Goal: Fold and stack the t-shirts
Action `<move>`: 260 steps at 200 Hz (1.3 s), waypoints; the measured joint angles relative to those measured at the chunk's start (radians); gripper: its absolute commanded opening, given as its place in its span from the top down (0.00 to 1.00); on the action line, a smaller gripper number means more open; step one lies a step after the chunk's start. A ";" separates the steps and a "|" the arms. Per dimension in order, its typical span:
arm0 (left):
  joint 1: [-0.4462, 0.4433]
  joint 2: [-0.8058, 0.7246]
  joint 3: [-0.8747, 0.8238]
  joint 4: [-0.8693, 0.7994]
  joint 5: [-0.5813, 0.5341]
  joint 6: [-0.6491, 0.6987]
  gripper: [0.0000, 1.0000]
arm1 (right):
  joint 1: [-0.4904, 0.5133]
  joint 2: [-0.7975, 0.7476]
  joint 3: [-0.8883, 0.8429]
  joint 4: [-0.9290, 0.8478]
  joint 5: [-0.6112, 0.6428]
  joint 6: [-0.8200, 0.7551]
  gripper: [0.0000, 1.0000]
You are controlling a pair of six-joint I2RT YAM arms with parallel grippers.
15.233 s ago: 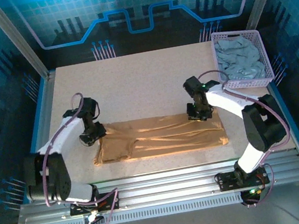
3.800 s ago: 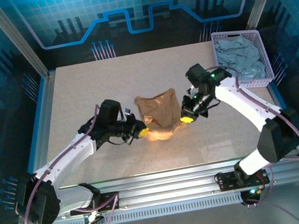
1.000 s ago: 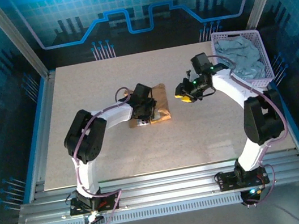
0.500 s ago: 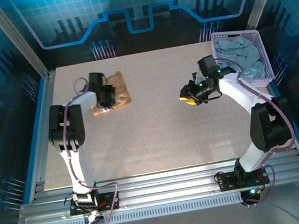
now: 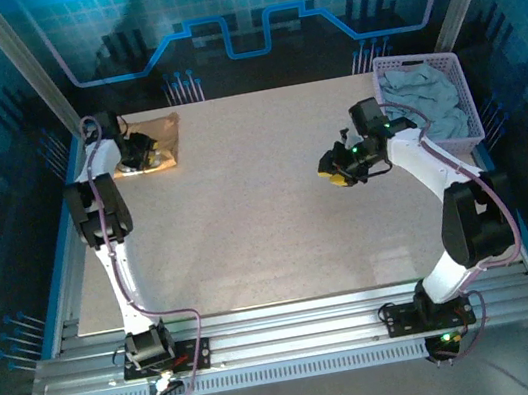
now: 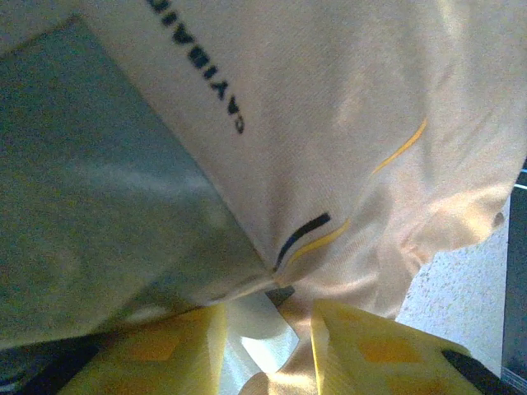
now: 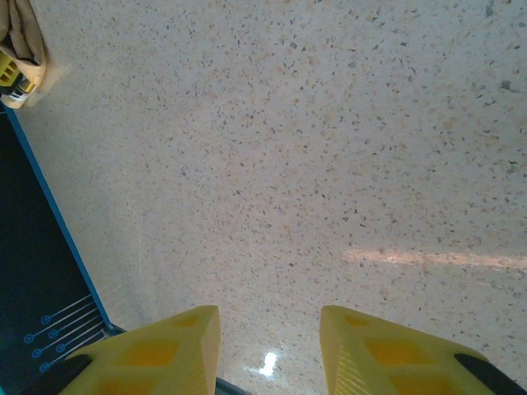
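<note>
The tan t-shirt (image 5: 157,139), folded into a small packet, lies at the table's far left corner. My left gripper (image 5: 133,157) sits at its left edge. In the left wrist view the tan t-shirt (image 6: 329,123) with dark lettering spreads ahead, and bunched fabric with a white label (image 6: 262,327) lies between the yellow fingers (image 6: 165,350) of my left gripper (image 6: 268,321), which is shut on it. The pale grey-blue t-shirt (image 5: 420,100) lies crumpled in the basket. My right gripper (image 5: 334,172) (image 7: 270,321) hovers open over bare table with nothing between its fingers.
The lavender lattice basket (image 5: 435,147) stands at the table's far right corner. The speckled tabletop (image 5: 267,217) stretches between the two arms. A blue frame rail (image 5: 70,189) and a dark drop border the left edge beside the folded shirt.
My left arm has swept the folded tan t-shirt from the table's middle to the far left corner. My right gripper rose and shifted a little to the side.
</note>
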 measured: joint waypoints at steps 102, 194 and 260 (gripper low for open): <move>-0.109 -0.585 -0.349 -0.020 -0.194 0.019 0.01 | 0.026 -0.188 -0.007 0.269 0.077 0.040 0.00; -0.240 -1.281 -1.006 0.021 -0.518 0.018 0.01 | 0.020 -0.449 0.065 0.058 0.492 -0.112 0.00; -0.359 -1.779 -1.804 0.460 -0.766 0.524 0.01 | 0.006 -0.658 -0.645 0.387 0.781 -0.480 0.00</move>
